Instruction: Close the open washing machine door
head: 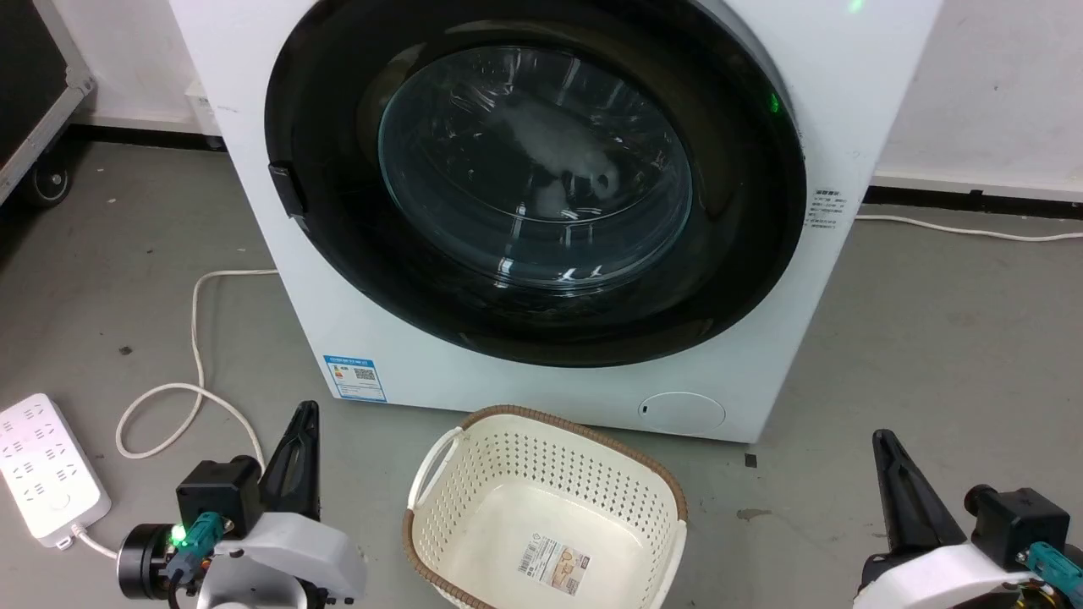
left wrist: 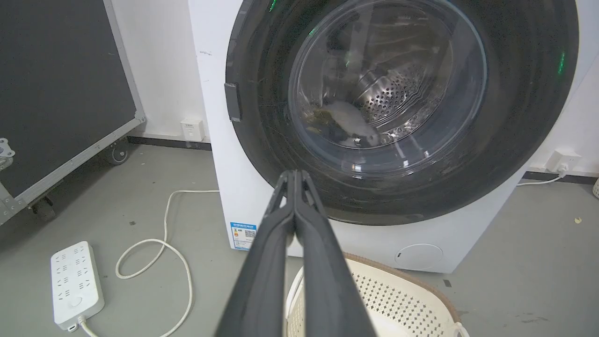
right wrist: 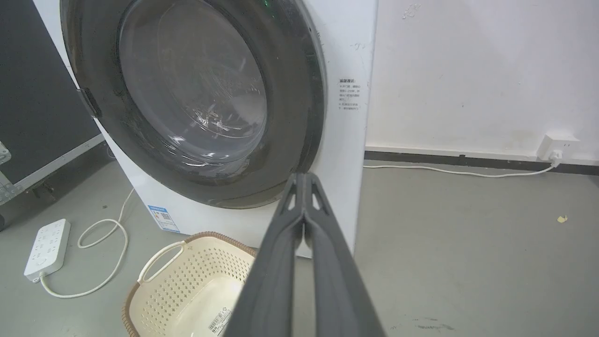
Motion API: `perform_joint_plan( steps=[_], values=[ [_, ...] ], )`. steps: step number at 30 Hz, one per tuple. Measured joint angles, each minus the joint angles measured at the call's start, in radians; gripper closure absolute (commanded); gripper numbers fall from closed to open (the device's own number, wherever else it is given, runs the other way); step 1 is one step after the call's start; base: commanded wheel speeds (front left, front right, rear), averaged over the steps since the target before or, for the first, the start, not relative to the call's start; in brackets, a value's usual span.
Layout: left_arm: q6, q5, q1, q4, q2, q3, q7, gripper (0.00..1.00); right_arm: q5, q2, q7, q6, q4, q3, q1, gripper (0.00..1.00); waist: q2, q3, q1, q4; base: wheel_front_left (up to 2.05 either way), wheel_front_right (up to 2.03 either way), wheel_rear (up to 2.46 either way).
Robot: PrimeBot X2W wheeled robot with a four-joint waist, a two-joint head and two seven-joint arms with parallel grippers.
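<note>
Left claw (left wrist: 294, 175), right claw (right wrist: 304, 177) pinched closed, empty, clear of washing machine door (head: 744, 254); seemingly flush; press squarely by left latch tab (head: 288, 188).

There is one washing machine (head: 846, 85) with one washing machine door (head: 533, 169) and one blue label (head: 354, 377). On the floor are one cream laundry basket (head: 541, 457), one white power strip (head: 46, 465) and two white cables (head: 197, 338). There are two wall sockets (left wrist: 192, 129), one black wheeled case (left wrist: 56, 93), and two grippers, the left gripper (left wrist: 294, 174) and the right gripper (right wrist: 304, 175).
</note>
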Motion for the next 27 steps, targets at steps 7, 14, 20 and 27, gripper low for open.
perform_joint_plan(
  steps=[7,14,20,27],
  values=[
    [-0.009,0.027,0.007,-0.006,-0.015,0.017,0.009,1.0,-0.008,0.0,0.008,0.0,-0.003,0.004,0.0,1.0,0.0,0.001,0.0,0.004,0.0,0.0,0.0],
    [-0.02,0.052,0.013,-0.012,-0.035,0.03,0.018,1.0,-0.018,0.0,0.017,0.0,-0.006,0.008,0.0,1.0,0.0,0.002,0.0,0.008,0.0,0.0,0.0],
    [-0.028,0.073,0.014,-0.018,-0.047,0.044,0.026,1.0,-0.03,0.0,0.025,0.0,-0.009,0.012,-0.001,1.0,0.0,0.003,0.0,0.012,0.0,0.0,0.0],
    [-0.04,0.1,0.017,-0.024,-0.066,0.059,0.035,1.0,-0.034,0.0,0.034,0.0,-0.013,0.016,-0.002,1.0,0.0,0.003,0.0,0.016,0.0,0.0,0.0]
  ],
)
